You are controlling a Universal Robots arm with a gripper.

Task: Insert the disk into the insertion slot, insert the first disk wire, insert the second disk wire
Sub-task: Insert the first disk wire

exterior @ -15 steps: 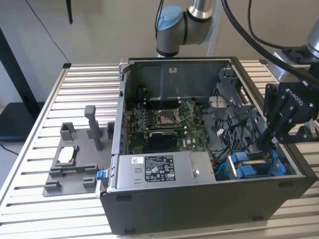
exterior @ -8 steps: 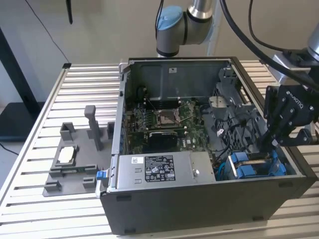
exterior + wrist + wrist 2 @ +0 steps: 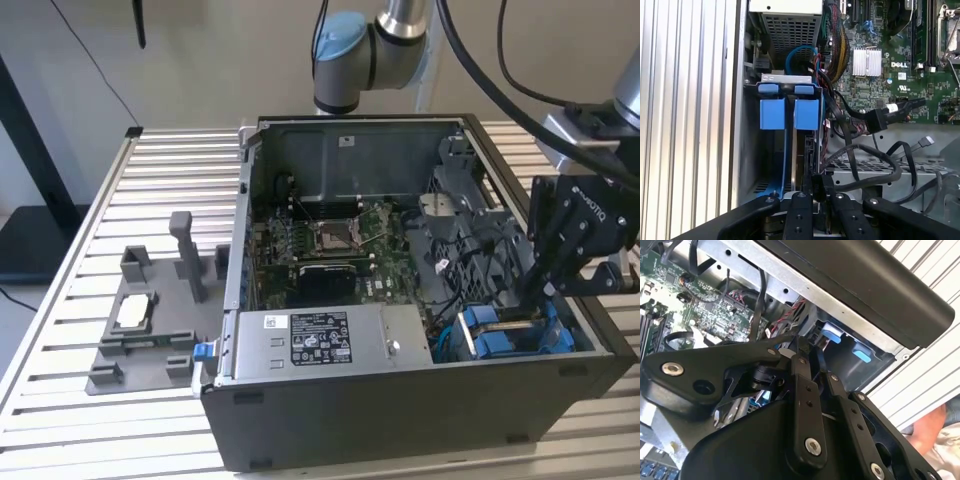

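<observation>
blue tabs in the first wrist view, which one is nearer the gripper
The blue tab beside the black cables; the gripper is in line with it. The other tab lies by the case wall.

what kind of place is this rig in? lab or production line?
Probably a robotics lab bench rather than a line: an open black PC case sits on a slatted aluminium table, a grey fixture tray lies beside it, and the arm's gripper is down in the case.

The arm (image 3: pixel 350 60) is seen at the rear, its joint bent. The wrist (image 3: pixel 622 95) is placed at the exterior view's right. From it the tool (image 3: pixel 528 292) is angled down toward the exterior view's left, its black linkage (image 3: pixel 800 215) seen in both wrist views.
</observation>
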